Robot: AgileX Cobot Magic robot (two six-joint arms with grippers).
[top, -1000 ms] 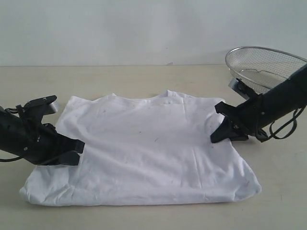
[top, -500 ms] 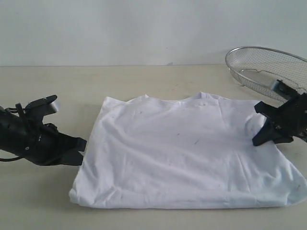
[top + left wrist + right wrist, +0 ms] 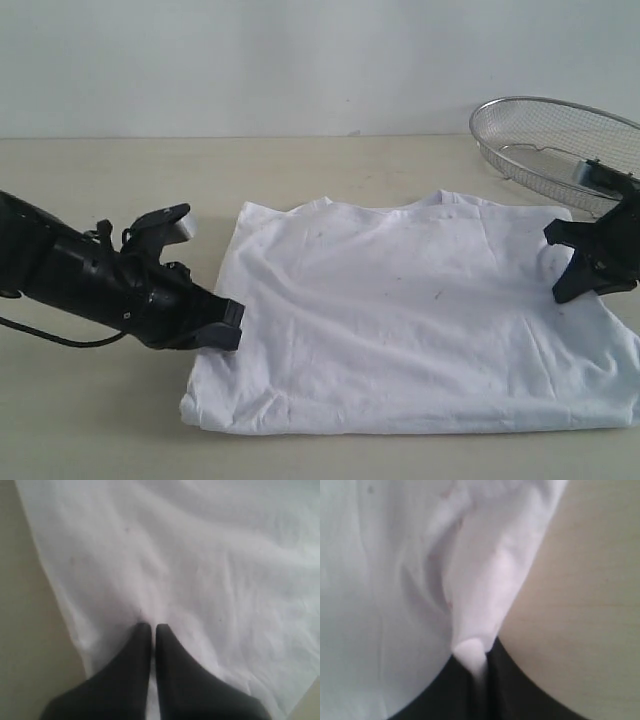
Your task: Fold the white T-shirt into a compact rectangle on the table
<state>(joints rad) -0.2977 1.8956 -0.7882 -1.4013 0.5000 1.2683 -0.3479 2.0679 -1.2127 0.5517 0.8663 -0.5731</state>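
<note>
The white T-shirt (image 3: 420, 330) lies flat on the table (image 3: 300, 170), plain side up, neck opening toward the wall. No red lettering or orange tag shows. My left gripper (image 3: 236, 322) sits at the shirt's left edge. In the left wrist view the left gripper (image 3: 152, 626) is shut, and creases in the cloth (image 3: 200, 555) run into its tips. My right gripper (image 3: 556, 265) holds the shirt's right edge by the sleeve. In the right wrist view the right gripper (image 3: 480, 652) is shut on a raised fold of white cloth (image 3: 485, 580).
A round wire-mesh basket (image 3: 560, 140) stands tilted at the back right, just behind the right arm. The shirt's right side reaches the exterior view's right border. Bare tabletop (image 3: 590, 580) lies beside the right gripper's fold, and the table (image 3: 20, 630) also shows beside the left one.
The whole shirt has slid to the right across the table. My right gripper moved right with its edge, and my left arm followed rightward, staying at the shirt's left edge.
</note>
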